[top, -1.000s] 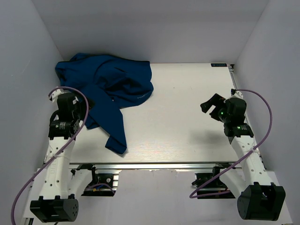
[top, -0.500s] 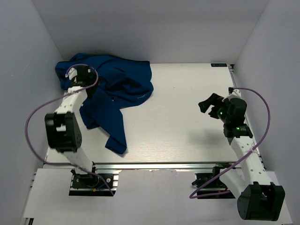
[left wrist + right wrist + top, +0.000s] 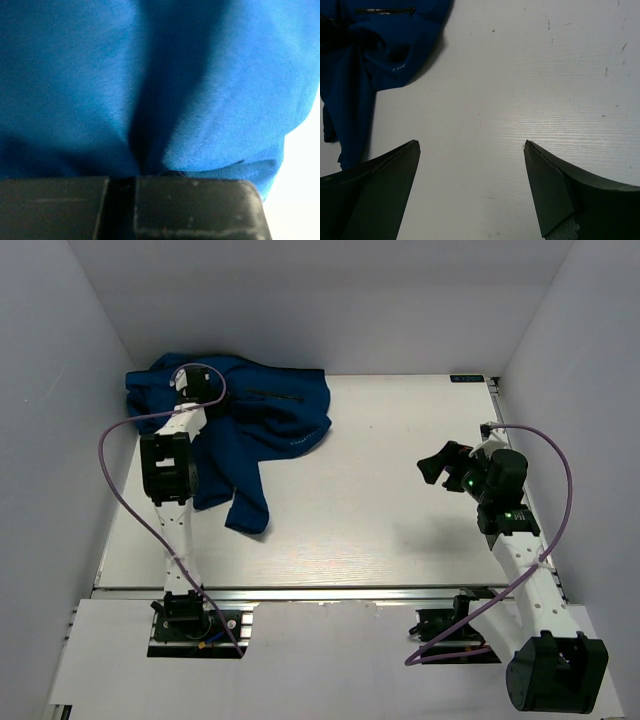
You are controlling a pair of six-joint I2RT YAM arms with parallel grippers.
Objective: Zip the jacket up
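The dark blue jacket (image 3: 265,420) lies crumpled at the table's back left, one sleeve trailing toward the front. A dark pocket zip (image 3: 385,10) and a small white logo (image 3: 398,67) show in the right wrist view. My left gripper (image 3: 192,380) reaches far back onto the jacket's upper part. In the left wrist view the left gripper (image 3: 122,180) is shut, with folds of the blue jacket (image 3: 225,100) gathered into its jaws. My right gripper (image 3: 437,464) hovers over the bare table at the right. The right gripper (image 3: 471,145) is open and empty. The front zipper is not visible.
The white table (image 3: 400,530) runs from the jacket to the right edge. Grey walls close in the left, back and right sides. A purple cable (image 3: 115,455) loops beside the left arm, another cable (image 3: 560,490) beside the right arm.
The left arm has stretched out to the back left onto the jacket and its gripper has shut on the fabric, shifting the cloth slightly. The right gripper has barely moved.
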